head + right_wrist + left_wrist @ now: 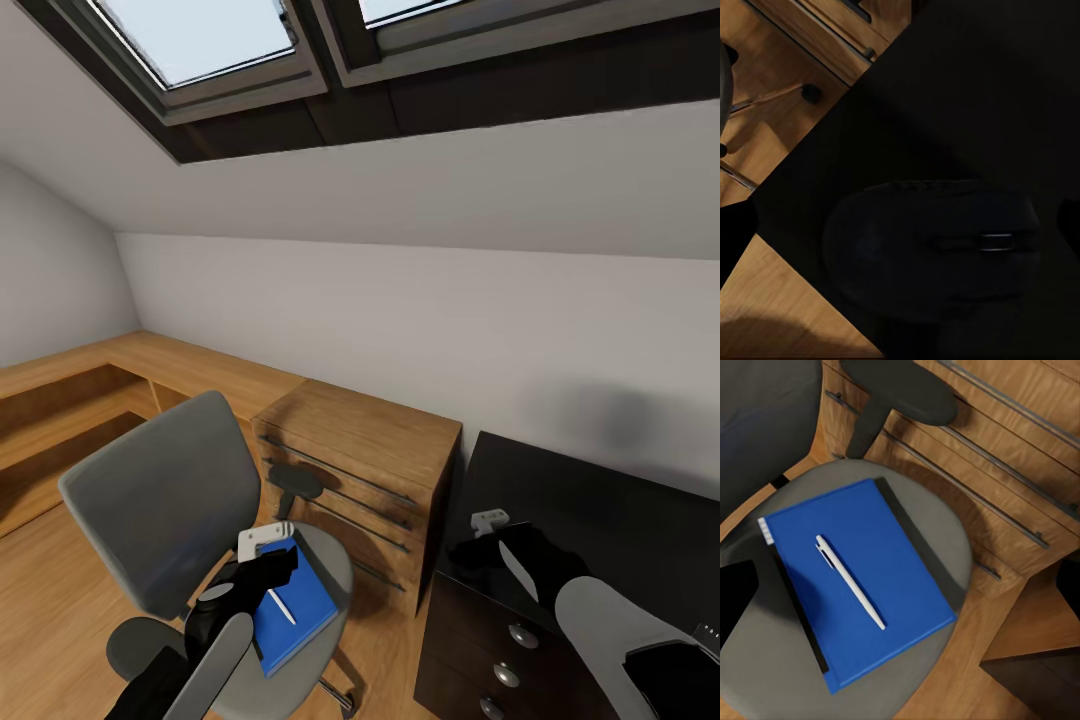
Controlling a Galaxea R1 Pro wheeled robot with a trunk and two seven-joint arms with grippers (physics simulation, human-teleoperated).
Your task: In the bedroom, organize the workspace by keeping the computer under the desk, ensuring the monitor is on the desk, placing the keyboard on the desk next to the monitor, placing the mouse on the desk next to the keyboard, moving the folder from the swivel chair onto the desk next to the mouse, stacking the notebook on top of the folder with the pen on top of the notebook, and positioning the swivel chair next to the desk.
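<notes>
Folder and pen on the chair seat

Folder (859,581), bright blue, lies flat on the swivel chair (165,500) seat, the white pen (849,581) resting on top. The left gripper (262,572) hangs just above it; whether it is parted I cannot tell. The right gripper (478,552) hovers over the black desk (600,510) above the mouse (934,255), its grip likewise unclear

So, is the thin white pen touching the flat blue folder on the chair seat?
Touching. The left wrist view shows the thin white pen lying flat on the flat blue folder.

Soft skylight (210,40) daylight, dim desk (600,500)
</notes>
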